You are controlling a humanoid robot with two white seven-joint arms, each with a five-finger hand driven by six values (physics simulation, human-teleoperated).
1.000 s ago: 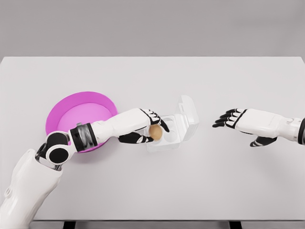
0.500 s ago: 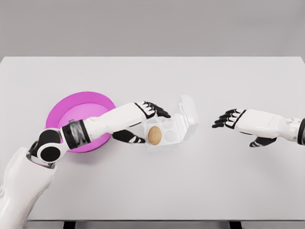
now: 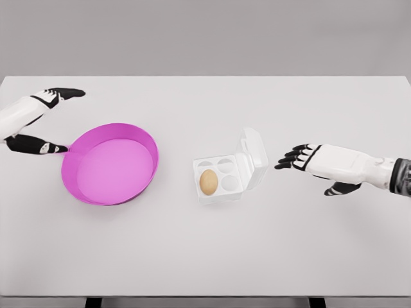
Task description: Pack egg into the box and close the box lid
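Plain grey backdrop; wide white table [image 3: 205, 256] fills the head view. Largest item on it: a magenta bowl [image 3: 110, 163], left of centre, nothing seen inside. Right of the bowl, near table centre, a small clear four-cell box [image 3: 218, 179]; its lid [image 3: 253, 156] stands raised along the box's right edge, tilted a little off upright, hinge line running roughly front to back. Egg [image 3: 208, 181] sits in the near-left cell, long axis pointing roughly away from the robot; other three cells bare. Packing step looks done; lid not yet shut. Right hand [image 3: 307, 160] hovers just beyond the lid's outer face, to the right of the box, fingers loosely extended and pointing left toward it, holding nothing. Left hand [image 3: 40, 122] is far off at the table's left edge, past the bowl, fingers spread wide, thumb apart, empty. Judgement: right hand is much the nearer; the lid lies directly leftward from its fingertips, so a push to the left and down over the hinge should fold it onto the cells.
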